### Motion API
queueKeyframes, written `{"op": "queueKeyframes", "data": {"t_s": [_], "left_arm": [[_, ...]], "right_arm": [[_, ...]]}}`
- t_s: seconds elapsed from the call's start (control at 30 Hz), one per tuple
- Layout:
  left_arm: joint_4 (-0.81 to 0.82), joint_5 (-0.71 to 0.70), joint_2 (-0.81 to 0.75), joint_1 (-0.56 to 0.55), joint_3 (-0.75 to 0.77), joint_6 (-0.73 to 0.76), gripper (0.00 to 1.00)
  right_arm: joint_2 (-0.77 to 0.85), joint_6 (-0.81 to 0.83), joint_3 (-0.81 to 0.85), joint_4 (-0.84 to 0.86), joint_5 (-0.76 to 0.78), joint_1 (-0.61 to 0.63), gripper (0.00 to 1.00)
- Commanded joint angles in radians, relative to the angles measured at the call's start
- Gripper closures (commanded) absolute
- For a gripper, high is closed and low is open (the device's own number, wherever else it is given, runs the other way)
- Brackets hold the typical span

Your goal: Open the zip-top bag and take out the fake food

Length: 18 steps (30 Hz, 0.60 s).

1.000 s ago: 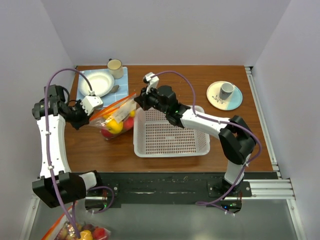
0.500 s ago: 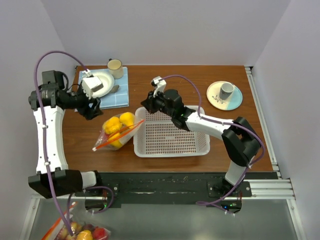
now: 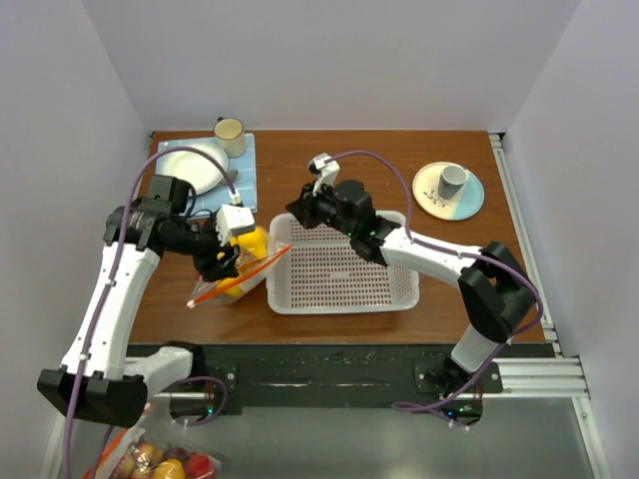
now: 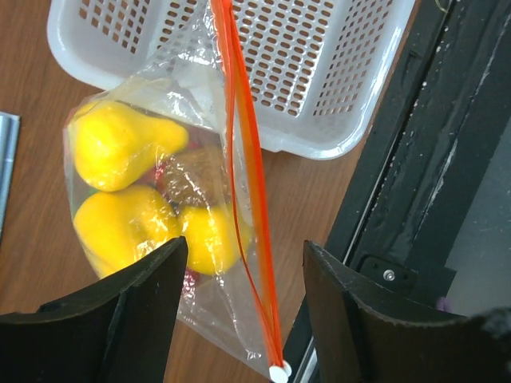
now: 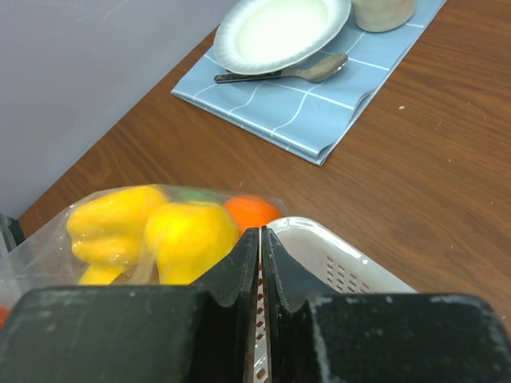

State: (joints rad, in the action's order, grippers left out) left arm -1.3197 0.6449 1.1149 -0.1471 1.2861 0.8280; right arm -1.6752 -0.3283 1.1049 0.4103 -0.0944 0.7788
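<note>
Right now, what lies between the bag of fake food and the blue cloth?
Only bare wooden table, seen in the right wrist view between the bag and the blue cloth. From above, the left arm hides part of that stretch.

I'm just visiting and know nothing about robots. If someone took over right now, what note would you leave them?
Left pincer: open, hovering over the clear crinkly zip-top bag with an orange-red strip.
Right pincer: shut, nothing in it, by the far-left corner of the white perforated plastic basket.
Bag lies on the table against the basket's left side, glossy yellow and orange plastic fake food inside.
Done: nothing out yet; zip state unclear.
Left: get the zip open, remove the food.
</note>
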Motion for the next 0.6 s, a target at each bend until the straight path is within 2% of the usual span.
{"op": "queueKeyframes", "data": {"t_s": [0.0, 0.2, 0.33, 0.57], "left_arm": [[0.046, -0.077, -0.026, -0.011, -0.008, -0.044, 0.34], [0.161, -0.143, -0.052, -0.023, -0.094, -0.079, 0.33], [0.183, -0.137, -0.034, -0.029, -0.120, -0.092, 0.33], [0.227, -0.140, -0.007, -0.039, -0.146, -0.102, 0.39]], "right_arm": [[0.028, 0.015, 0.009, -0.004, 0.018, 0.002, 0.91], [0.043, 0.000, -0.010, 0.012, 0.022, 0.002, 0.91], [0.054, 0.000, -0.020, 0.019, 0.027, 0.004, 0.91], [0.069, -0.008, -0.042, 0.033, 0.032, 0.002, 0.91]]}}
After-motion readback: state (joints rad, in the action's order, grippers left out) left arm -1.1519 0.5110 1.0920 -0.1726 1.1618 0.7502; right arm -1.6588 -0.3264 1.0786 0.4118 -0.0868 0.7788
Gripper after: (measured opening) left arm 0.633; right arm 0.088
